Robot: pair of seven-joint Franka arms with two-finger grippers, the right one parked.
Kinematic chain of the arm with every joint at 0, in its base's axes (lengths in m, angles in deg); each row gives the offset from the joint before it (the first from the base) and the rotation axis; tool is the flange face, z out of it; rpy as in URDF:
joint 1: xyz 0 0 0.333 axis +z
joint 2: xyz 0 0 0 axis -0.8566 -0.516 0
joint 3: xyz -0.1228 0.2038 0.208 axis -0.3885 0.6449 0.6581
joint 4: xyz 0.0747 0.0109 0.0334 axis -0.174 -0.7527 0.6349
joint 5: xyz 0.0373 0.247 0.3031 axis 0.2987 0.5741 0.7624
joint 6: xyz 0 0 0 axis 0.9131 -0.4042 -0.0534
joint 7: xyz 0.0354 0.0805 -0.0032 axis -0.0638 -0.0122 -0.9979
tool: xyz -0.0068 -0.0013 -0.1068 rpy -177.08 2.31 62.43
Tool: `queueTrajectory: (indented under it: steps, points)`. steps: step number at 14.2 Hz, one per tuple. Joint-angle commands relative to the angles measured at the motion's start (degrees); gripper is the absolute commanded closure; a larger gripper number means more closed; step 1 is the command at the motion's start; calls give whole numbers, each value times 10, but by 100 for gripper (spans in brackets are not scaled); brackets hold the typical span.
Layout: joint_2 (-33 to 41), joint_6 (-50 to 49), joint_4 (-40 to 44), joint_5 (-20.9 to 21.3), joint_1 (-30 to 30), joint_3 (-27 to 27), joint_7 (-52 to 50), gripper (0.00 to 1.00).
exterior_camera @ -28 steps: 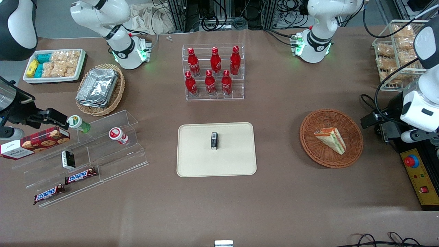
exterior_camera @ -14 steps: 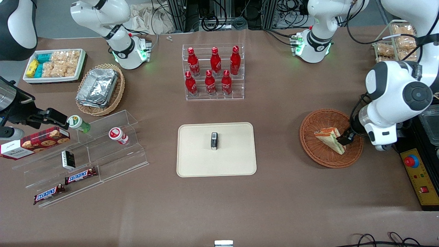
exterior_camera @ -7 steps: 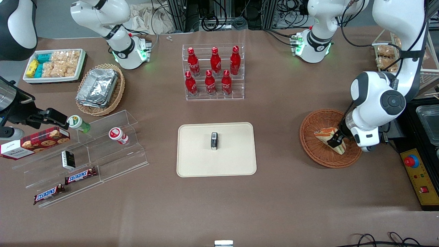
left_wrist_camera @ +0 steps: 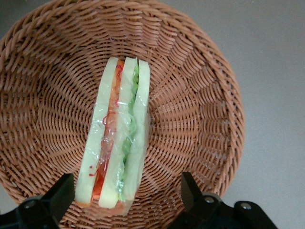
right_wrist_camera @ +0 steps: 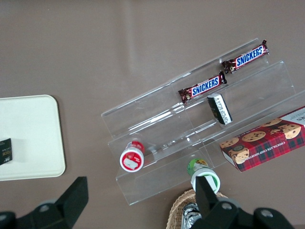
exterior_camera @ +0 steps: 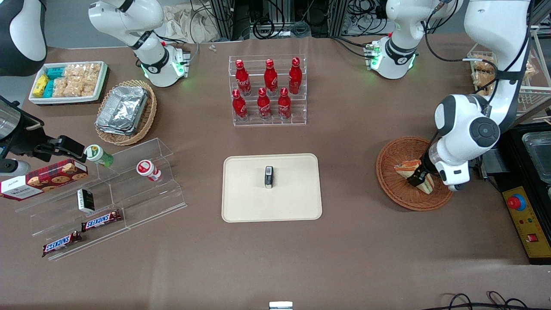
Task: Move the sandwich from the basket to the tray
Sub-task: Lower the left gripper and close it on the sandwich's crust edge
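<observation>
Toward the middle of the table the tray (exterior_camera: pixel 249 202) is seen, with only a small dark packet (exterior_camera: pixel 268 177) lying on it. Well apart from it, toward the working arm's end, the basket (exterior_camera: pixel 398 196) is set, and the sandwich (exterior_camera: pixel 407 167) lies inside it on its side. The gripper (exterior_camera: pixel 416 180) is held low over the sandwich, and its fingers (left_wrist_camera: pixel 59 195) are spread wide, nothing being gripped. In the wrist view the sandwich's long axis is seen to run straight away from the gripper, between the two fingers, so the bread faces are turned toward the pads. A short descent and a squeeze across the layers are judged to be needed.
</observation>
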Motion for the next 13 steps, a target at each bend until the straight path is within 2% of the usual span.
queueTrajectory:
  steps: [1, 10, 11, 12, 13]
  points:
    - [-2, 24, -16, 13, 5, -1, -21, 1]
    - [-36, 47, -14, 37, 5, 13, -20, 4]
    - [-38, 47, -13, 41, 5, 13, -19, 11]
    - [-36, 46, -13, 49, 5, 13, -19, 31]
    - [-34, 46, -13, 52, 5, 13, -19, 57]
